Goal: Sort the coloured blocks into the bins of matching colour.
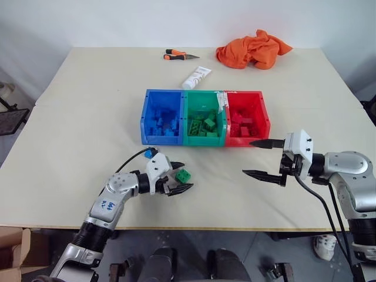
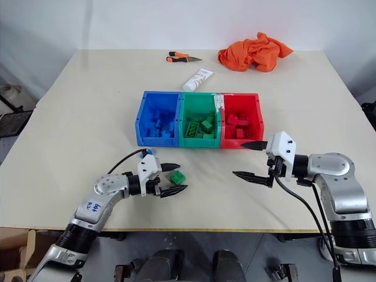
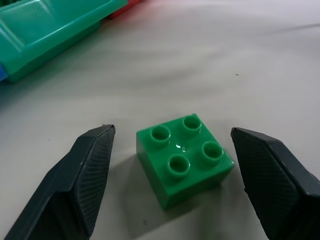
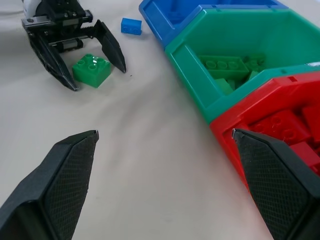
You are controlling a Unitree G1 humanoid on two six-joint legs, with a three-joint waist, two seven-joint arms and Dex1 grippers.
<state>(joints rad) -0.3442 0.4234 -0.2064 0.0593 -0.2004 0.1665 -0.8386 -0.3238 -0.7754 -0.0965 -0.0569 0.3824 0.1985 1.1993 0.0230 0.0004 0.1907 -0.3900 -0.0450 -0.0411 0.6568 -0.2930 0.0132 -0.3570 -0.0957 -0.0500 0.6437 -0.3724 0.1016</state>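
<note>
Green block (image 3: 184, 159), a small square plastic brick with four round studs on top, lies on the pale surface (image 1: 88, 117) just in front of the bins, between the two black fingers of the left claw (image 1: 179, 177). That claw is spread wider than the brick, with a gap showing on each side, so nothing is gripped yet. The brick looks light, rigid and smooth, likely to slip if pinched at a corner; its flat opposite side walls seem the safest hold. The right claw (image 1: 258, 158) hangs wide and empty near the red bin (image 1: 262, 120). One small blue block (image 4: 131, 26) also lies loose near the blue bin (image 1: 144, 117). Three joined bins stand in a row, blue, green bin (image 1: 202, 141) and red, each already holding several bricks.
</note>
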